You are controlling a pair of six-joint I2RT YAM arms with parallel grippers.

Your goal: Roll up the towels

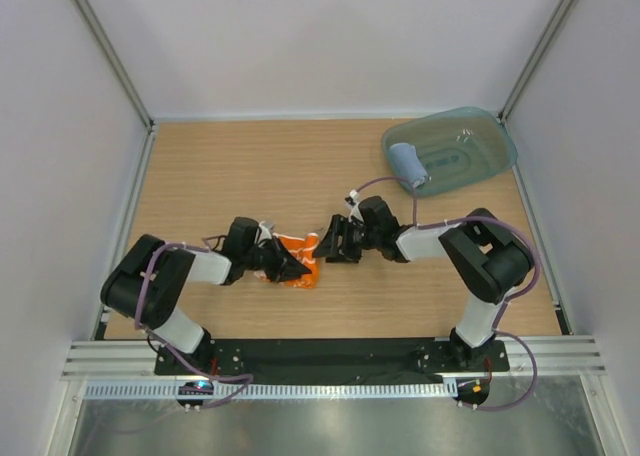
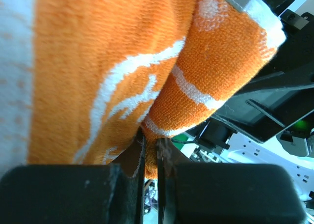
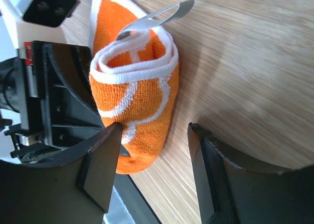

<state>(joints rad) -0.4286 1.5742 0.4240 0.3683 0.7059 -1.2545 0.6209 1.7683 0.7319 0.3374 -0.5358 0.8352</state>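
Right wrist view alone shows orange towel (image 3: 135, 101) rolled, its tag (image 3: 157, 16) at upper centre unreadable; right gripper (image 3: 154, 131) spread; left gripper (image 2: 149, 144) pinching towel.

the orange towel (image 1: 300, 266) is hemmed in by the left gripper (image 1: 285, 264) and right gripper (image 1: 328, 244) on either side; open table (image 1: 230, 166) is found behind it, the tray (image 1: 485, 131) far right of it.

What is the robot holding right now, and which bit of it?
The left end effector is shut on the orange-and-white towel, pinching a thin fold of its cloth. The right end effector is open around the roll's end, gripping nothing.
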